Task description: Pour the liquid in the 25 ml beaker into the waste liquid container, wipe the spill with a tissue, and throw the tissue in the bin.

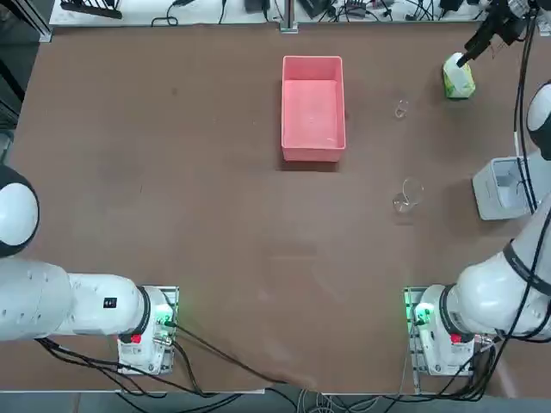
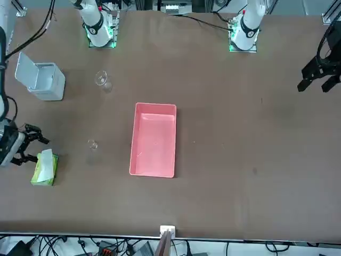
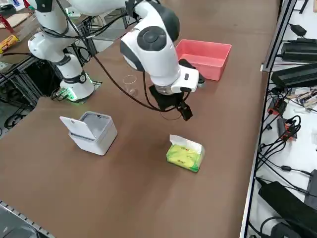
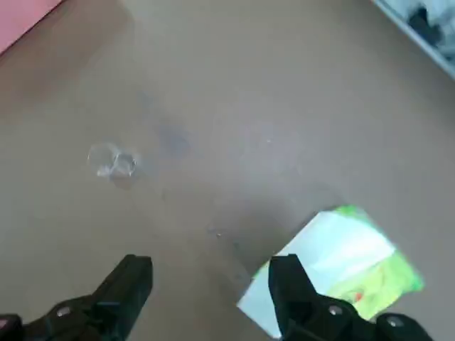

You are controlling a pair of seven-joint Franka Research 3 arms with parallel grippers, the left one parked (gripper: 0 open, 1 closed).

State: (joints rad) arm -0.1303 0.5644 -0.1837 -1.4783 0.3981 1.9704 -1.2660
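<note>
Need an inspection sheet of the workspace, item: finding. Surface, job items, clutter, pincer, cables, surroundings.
Surface: brown tabletop, a few small marks.
25 ml beaker: on the table, between pink tray and tissue pack; contents can't be told.
Pink tray: on the table, nothing seen inside.
Bin: on the table, lid open.
Tissue pack: on the table, white tissue at its opening.
Clutter: larger glass beaker, standing.
Right pincer: open, empty, above the table near the tissue pack.
Cables: black, along the right arm and table edge.
Surroundings: white bench beyond with electronics; people: nothing seen.

Top view overhead; front view faces robot; both share pink tray [image 1: 313,109].
</note>
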